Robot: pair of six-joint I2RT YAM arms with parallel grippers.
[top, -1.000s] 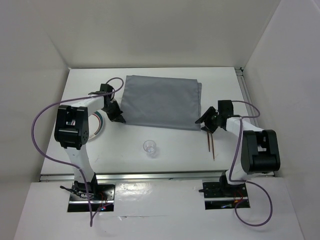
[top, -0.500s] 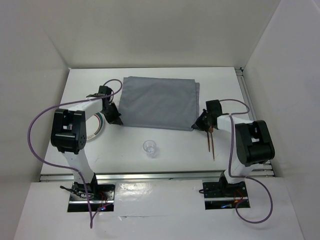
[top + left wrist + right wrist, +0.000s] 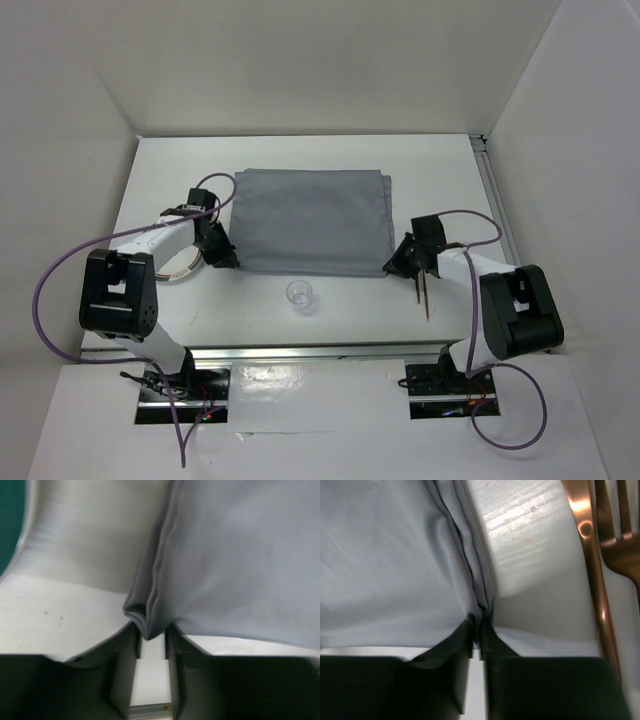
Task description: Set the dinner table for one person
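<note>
A grey cloth mat point(image 3: 310, 218) lies spread on the white dinner table point(image 3: 350, 305). My left gripper point(image 3: 226, 259) is slightly open around the mat's near-left corner. In the left wrist view the bunched corner point(image 3: 146, 622) is between the slightly open jaws. My right gripper point(image 3: 394, 265) is shut on the near-right corner, and in the right wrist view the folded edge point(image 3: 479, 611) runs down into the closed jaws. A clear cup point(image 3: 299, 294) stands just in front of the mat.
A copper fork and knife point(image 3: 425, 296) lie right of the mat, close to my right gripper; the knife point(image 3: 592, 565) and fork point(image 3: 621, 550) show beside the cloth. A white plate point(image 3: 183, 266) sits partly under my left arm. A silver rail point(image 3: 320, 351) lines the near edge.
Both grippers have moved toward the near edge, dragging the mat's front edge nearer the cup. The right gripper has come onto the mat's corner and shut on it.
</note>
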